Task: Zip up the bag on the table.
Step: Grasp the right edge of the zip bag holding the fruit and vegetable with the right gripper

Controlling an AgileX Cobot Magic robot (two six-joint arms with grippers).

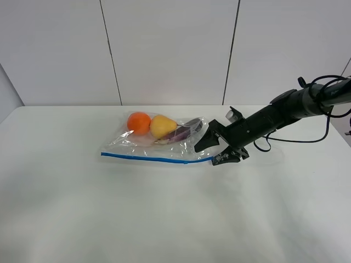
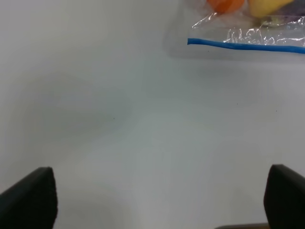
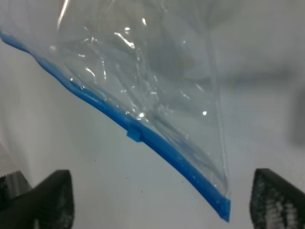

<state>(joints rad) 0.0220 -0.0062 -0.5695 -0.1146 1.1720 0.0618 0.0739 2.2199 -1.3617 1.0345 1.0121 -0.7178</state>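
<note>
The clear crinkly bag (image 1: pixel 143 147) lies on the white table (image 1: pixel 164 219) with an orange item (image 1: pixel 139 123), a yellow item (image 1: pixel 162 126) and a dark purple item (image 1: pixel 185 131) inside. Its blue zipper strip (image 1: pixel 159 159) runs along the near edge. My right gripper (image 1: pixel 213 152) is open at the strip's right end, its jaws either side of the bag's corner (image 3: pixel 223 210). A small blue slider tab (image 3: pixel 135 135) sits on the strip (image 3: pixel 162 145). My left gripper (image 2: pixel 162 200) is open and empty over bare table, well short of the bag's left end (image 2: pixel 248 36).
White wall panels (image 1: pixel 170 49) stand behind the table's back edge. The right arm (image 1: pixel 285 112) reaches in from the right with black cables (image 1: pixel 329 115) looping near it. The left arm does not show in the high view.
</note>
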